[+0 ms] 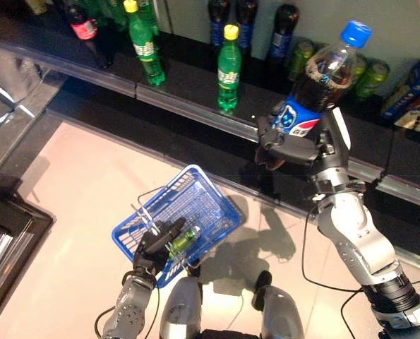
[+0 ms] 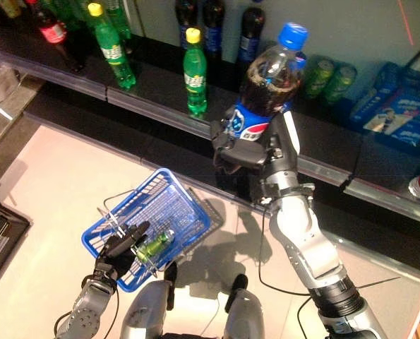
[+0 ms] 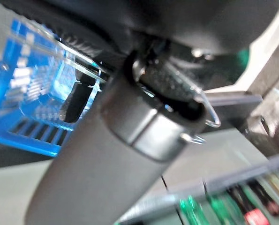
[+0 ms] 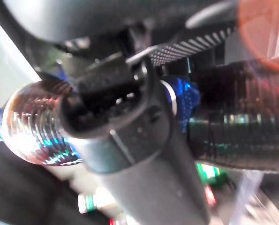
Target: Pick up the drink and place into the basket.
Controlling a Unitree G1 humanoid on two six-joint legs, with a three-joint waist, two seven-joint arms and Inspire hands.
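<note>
A cola bottle with a blue cap and blue label is held up in front of the shelf, tilted, in my right hand, whose fingers are curled round its lower half. The right wrist view shows the same bottle close behind the thumb. Lower left, a blue wire-handled basket stands on the floor, and my left hand is shut on its handle at the near rim. A small green drink lies inside the basket by that hand. In the left wrist view the basket shows past the hand.
A dark shelf runs across the back. It carries green bottles, dark cola bottles, green cans and blue boxes. A dark cabinet edge stands at the left.
</note>
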